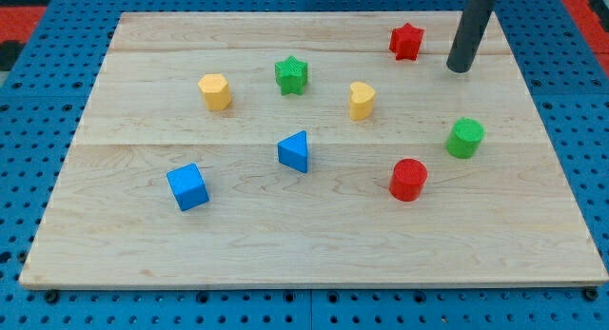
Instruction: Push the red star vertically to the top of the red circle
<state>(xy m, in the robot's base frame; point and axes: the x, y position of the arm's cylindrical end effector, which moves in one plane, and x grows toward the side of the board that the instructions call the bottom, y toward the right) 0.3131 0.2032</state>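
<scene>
A pale wooden desk [314,244] of joined planks fills the view, set on a blue perforated base [29,130]. A straight dark rod [473,26] comes down from the view's top right, leaning slightly, its upper end cut off by the frame; my tip [460,69] rests on the desk just to the view's right of the small red star block [406,41], apart from it. No claw is fitted (only the bare rod). The star lies flat near the top edge, with no long axis and no clear heading readable. The red circle block [408,179] sits well below it, almost directly in line. Other blocks are scattered about: a blue cube [186,186], blue triangle [295,151], green cylinder [465,138], green star [291,75], yellow hexagon-like block [216,91] and a yellow block [361,100] of unclear shape.
</scene>
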